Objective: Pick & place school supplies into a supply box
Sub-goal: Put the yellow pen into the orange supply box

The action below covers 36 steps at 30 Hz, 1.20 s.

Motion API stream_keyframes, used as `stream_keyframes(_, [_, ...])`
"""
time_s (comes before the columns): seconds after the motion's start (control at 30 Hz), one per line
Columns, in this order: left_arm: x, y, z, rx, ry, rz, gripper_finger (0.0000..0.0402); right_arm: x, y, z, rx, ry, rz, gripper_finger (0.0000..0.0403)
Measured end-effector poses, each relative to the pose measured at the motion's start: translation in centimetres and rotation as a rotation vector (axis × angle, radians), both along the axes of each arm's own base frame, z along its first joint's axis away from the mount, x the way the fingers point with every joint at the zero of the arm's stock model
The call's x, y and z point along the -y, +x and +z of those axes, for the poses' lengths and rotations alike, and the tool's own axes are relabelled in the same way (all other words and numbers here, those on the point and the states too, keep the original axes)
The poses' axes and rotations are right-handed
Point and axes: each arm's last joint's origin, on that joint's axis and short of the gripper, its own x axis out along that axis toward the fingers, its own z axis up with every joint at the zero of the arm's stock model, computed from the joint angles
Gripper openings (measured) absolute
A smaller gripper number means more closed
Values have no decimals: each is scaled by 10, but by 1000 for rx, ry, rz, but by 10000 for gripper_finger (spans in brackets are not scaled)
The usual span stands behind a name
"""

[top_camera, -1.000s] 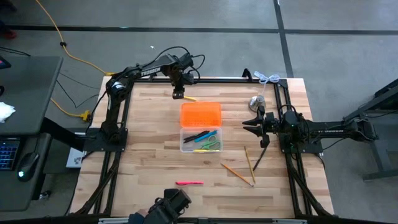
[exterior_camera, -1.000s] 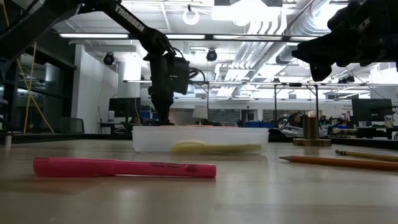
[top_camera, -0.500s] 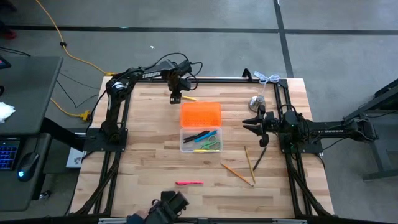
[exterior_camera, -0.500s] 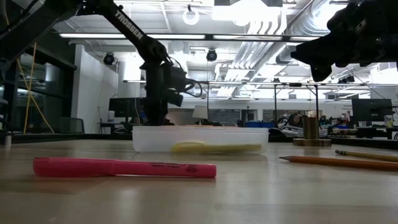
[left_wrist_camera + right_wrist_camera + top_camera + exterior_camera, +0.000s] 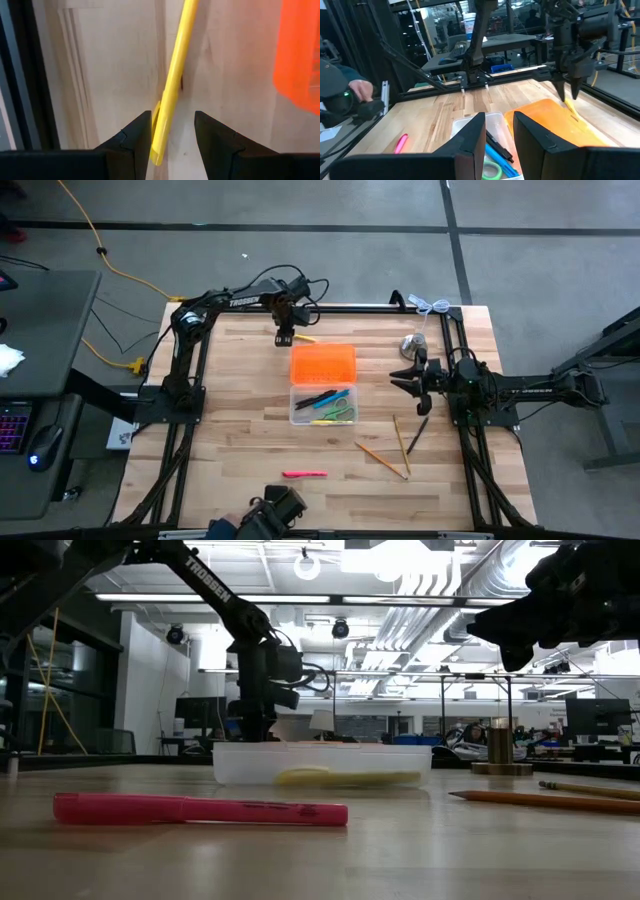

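Left wrist view: left gripper [image 5: 172, 131] fingers apart, straddling the yellow pen [image 5: 172, 85] on the table, not clamped.

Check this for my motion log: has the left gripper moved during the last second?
Yes. The left gripper has lowered slightly toward the table and now straddles the yellow pen.
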Motion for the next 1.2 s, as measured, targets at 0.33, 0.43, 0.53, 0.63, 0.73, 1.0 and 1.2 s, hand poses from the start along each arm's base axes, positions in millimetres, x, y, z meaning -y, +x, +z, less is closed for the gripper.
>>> stream_keyframes(0.33, [-3, 2, 0, 22, 22, -7, 179, 1, 0, 0, 0, 1, -34, 78])
stream_keyframes(0.43, [-3, 2, -6, 9, -2, -8, 174, 1, 0, 0, 0, 2, -33, 78])
stream_keyframes(0.53, [-1, 5, -17, -28, -16, -14, 158, 1, 0, 0, 0, 2, -33, 78])
stream_keyframes(0.63, [-2, 6, -23, -34, -21, -15, 140, 1, 0, 0, 2, 2, -33, 78])
stream_keyframes(0.73, [-3, 6, -24, -32, -17, -8, 126, 1, 0, 1, 14, 2, -33, 78])
stream_keyframes(1.0, [-4, 6, -24, -30, -13, -8, 115, 1, 0, 2, 23, 1, -33, 78])
stream_keyframes(1.2, [-4, 7, -25, -30, -12, -9, 115, 1, 0, 2, 24, 1, -33, 78])
